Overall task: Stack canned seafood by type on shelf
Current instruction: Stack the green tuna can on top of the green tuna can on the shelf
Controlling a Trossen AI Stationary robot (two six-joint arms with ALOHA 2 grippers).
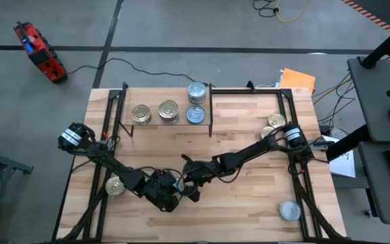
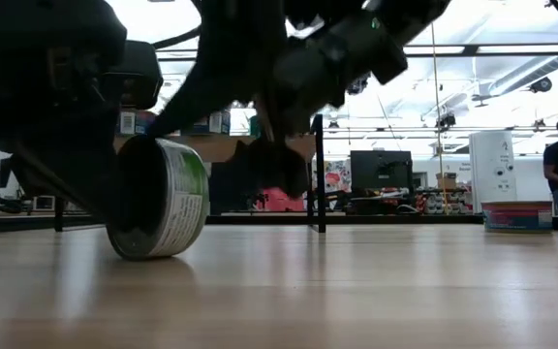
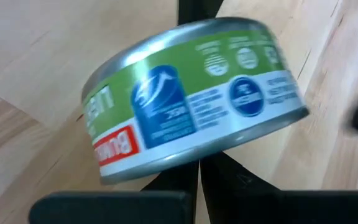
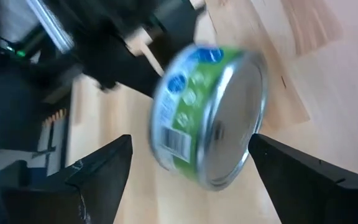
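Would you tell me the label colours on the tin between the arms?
Mainly green with blue and white panels on the tin; clearest in the left wrist view.

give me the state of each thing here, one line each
green-label tin: on edge, pinched by the left gripper
left gripper: shut on the green-label tin
right gripper: open, fingers either side of the tin
shelf: holds four tins, two of them stacked
loose tins: lying flat on the table

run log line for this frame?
left pincer: shut on green-label tin | right pincer: open around it | shelf: four tins
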